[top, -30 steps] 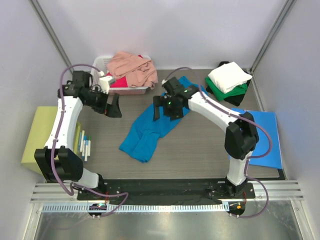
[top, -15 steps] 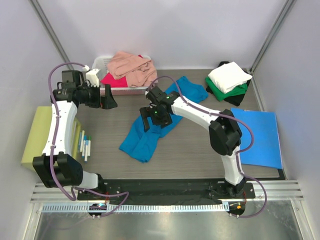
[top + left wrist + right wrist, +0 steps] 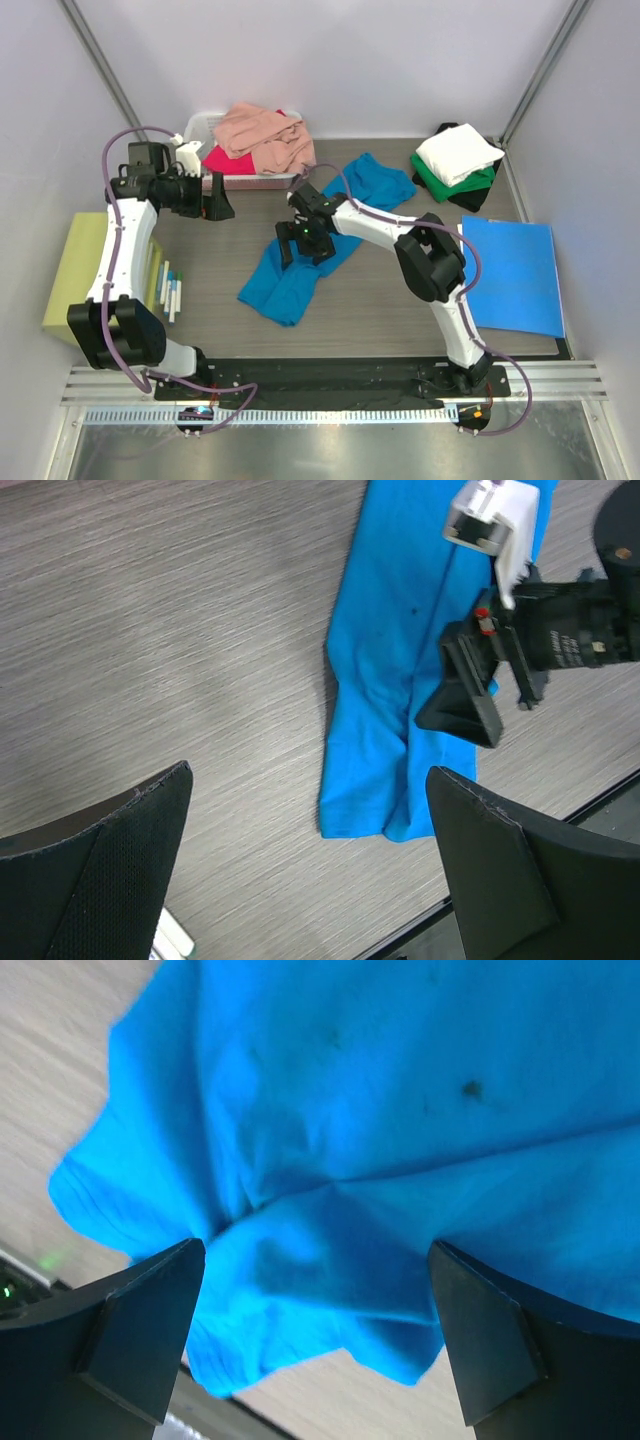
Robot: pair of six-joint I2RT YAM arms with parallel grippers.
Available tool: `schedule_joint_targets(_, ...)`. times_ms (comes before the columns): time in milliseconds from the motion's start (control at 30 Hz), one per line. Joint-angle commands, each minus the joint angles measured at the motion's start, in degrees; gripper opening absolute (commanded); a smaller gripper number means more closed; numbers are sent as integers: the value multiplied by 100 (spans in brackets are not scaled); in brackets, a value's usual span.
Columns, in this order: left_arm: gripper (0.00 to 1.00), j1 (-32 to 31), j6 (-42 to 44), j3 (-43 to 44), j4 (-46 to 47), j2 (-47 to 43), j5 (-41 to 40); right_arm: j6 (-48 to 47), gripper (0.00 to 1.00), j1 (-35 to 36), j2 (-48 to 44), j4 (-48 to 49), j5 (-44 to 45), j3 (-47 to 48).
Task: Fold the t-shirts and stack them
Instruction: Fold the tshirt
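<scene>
Teal-blue t-shirt point(image 3: 282, 285) – unfolded and rumpled, lies in a long diagonal strip mid-table point(image 3: 380, 300), upper end toward the back right, lower end bunched toward the near left; small dark specks show on the cloth in the wrist views point(image 3: 385, 730) point(image 3: 400, 1110). Salmon-pink shirt point(image 3: 265, 135) – crumpled heap on top of the white basket point(image 3: 205, 122) at back left. Magenta-red shirt point(image 3: 228, 160) lies under it in the basket, only partly showing. At back right is a stack: white shirt point(image 3: 458, 152) folded on top, green shirt point(image 3: 472, 182) folded beneath, black shirt point(image 3: 466, 200) at the bottom with only its edges showing.
</scene>
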Motion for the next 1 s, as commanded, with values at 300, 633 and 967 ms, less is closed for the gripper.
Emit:
schedule_joint_targets(300, 100, 28, 200, 262, -57, 249, 365, -6, 100, 56, -1594, -76, 301, -2261)
schedule_joint_targets(633, 100, 19, 304, 297, -268, 135, 366, -199, 100, -111, -645, -253, 231, -925)
schedule_joint_targets(967, 100, 19, 489, 403, -488, 188, 304, -393, 100, 55, -1715, -997, 784, -722)
